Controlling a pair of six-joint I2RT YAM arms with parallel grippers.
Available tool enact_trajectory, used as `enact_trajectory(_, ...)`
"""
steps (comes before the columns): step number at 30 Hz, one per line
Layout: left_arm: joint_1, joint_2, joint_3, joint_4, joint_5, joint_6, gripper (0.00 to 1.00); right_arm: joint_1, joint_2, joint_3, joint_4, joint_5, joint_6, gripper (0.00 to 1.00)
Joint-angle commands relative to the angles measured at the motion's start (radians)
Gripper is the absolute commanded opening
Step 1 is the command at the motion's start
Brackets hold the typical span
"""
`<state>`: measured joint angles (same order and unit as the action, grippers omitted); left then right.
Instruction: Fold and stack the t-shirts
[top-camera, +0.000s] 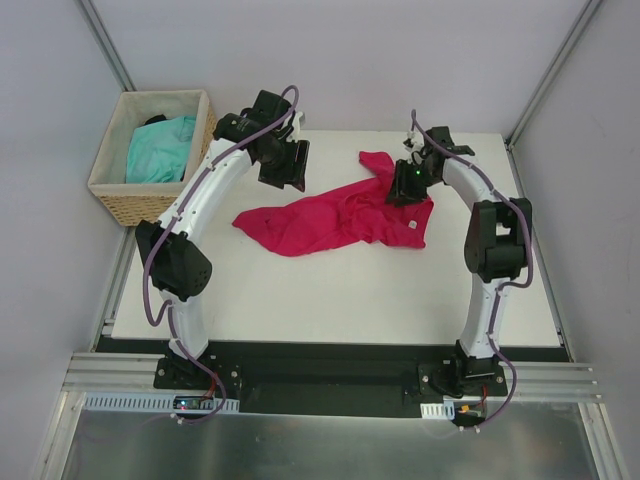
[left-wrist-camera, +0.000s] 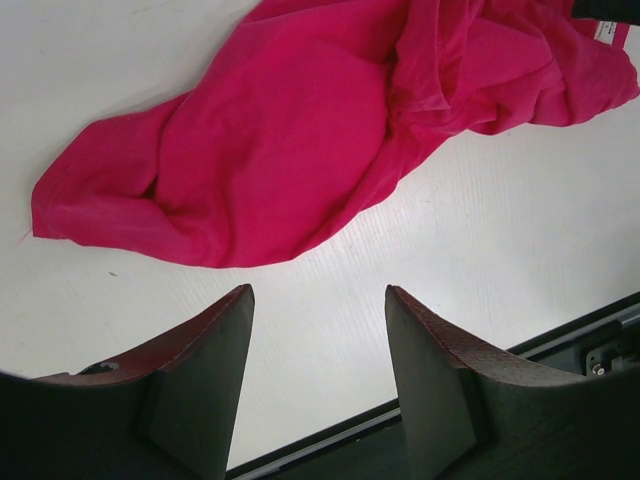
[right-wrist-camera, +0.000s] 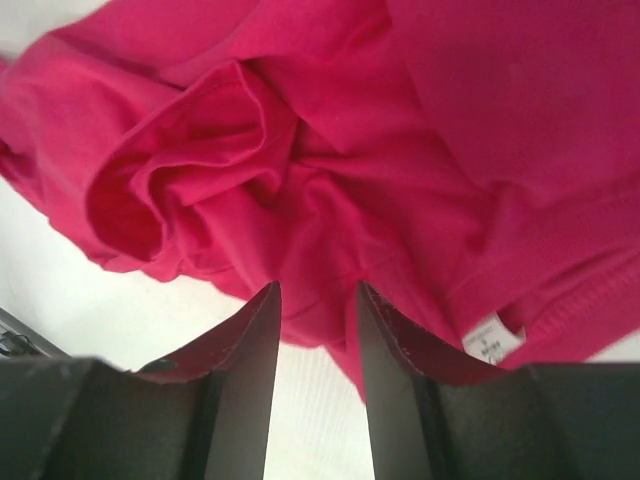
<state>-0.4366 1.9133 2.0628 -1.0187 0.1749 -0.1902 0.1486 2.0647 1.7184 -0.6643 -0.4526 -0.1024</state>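
The crimson-pink t-shirt (top-camera: 330, 220) lies crumpled across the middle of the white table (top-camera: 330, 300). Its small white neck label (right-wrist-camera: 492, 338) shows near its right edge. The turquoise t-shirt (top-camera: 160, 150) sits bunched inside the wicker basket (top-camera: 140, 205) at the back left. My left gripper (left-wrist-camera: 318, 292) hangs open over bare table, just off the pink shirt's (left-wrist-camera: 300, 140) left end, with nothing between its fingers. Over the shirt's right part, my right gripper (right-wrist-camera: 317, 286) is open. Rumpled pink folds (right-wrist-camera: 250, 150) lie just beyond its fingertips, and no cloth is pinched between them.
The basket stands off the table's back left corner, against the grey wall. The table's dark front edge (left-wrist-camera: 560, 330) shows in the left wrist view. Both arm bases are bolted to the rail (top-camera: 330, 380) at the near side.
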Motion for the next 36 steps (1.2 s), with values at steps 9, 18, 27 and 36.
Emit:
enact_trajectory(9,0.013,-0.043,0.029,-0.026,-0.014,0.003,0.55,0.039,0.077,0.069,-0.012,-0.052,-0.023,0.36)
enact_trajectory(18,0.029,-0.054,0.042,-0.027,0.015,-0.014,0.55,0.037,0.060,0.049,-0.061,0.068,-0.074,0.36)
enact_trajectory(27,0.044,-0.063,0.051,-0.021,0.069,-0.025,0.55,0.040,0.097,0.079,-0.077,0.147,-0.103,0.36)
enact_trajectory(36,0.059,-0.086,0.048,-0.017,0.097,-0.034,0.55,0.049,0.152,0.119,-0.070,0.157,-0.105,0.35)
